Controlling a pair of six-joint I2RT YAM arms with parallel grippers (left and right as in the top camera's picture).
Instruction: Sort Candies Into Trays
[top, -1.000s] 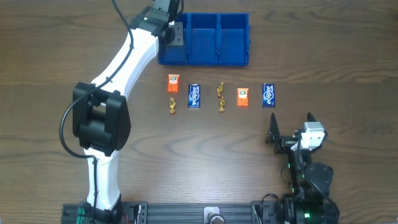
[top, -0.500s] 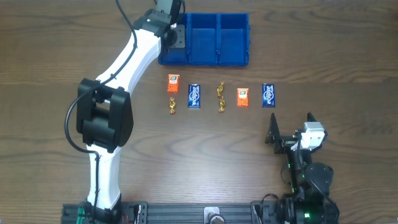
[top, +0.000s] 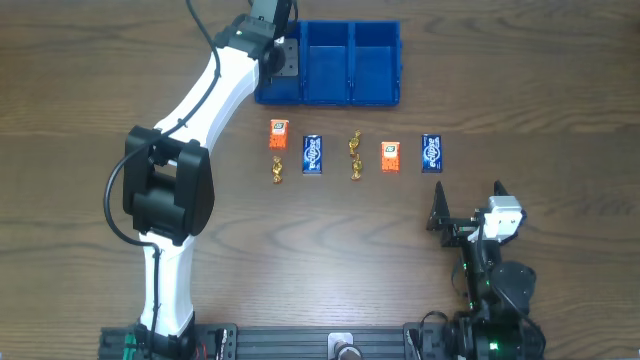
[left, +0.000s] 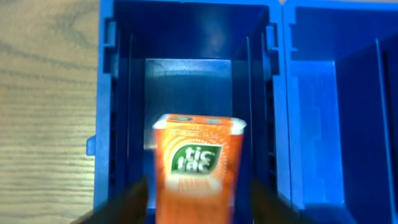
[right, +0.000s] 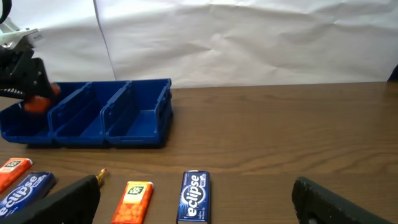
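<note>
The blue three-compartment tray (top: 340, 98) stands at the back of the table. My left gripper (top: 281, 55) hangs over its left compartment (left: 186, 81), opening to release an orange candy box (left: 198, 167) upright between the fingers. From the right wrist view the left gripper (right: 28, 93) sits just above the tray (right: 112, 121). In a row in front of the tray lie two orange boxes (top: 279, 134) (top: 390, 156), two blue gum packs (top: 313, 154) (top: 432, 153) and three gold-wrapped candies (top: 278, 168) (top: 354, 145) (top: 356, 168). My right gripper (top: 468, 205) is open, well above the table and near its base.
The middle compartment (top: 326, 55) and right compartment (top: 375, 55) look bare. Wide brown tabletop lies free left of the left arm and between the candy row and the arm bases. A white backdrop (right: 249, 43) rises behind the table.
The left arm shifted slightly over the tray's left compartment a second ago and has since stayed still. The right arm and the candies have not moved.
</note>
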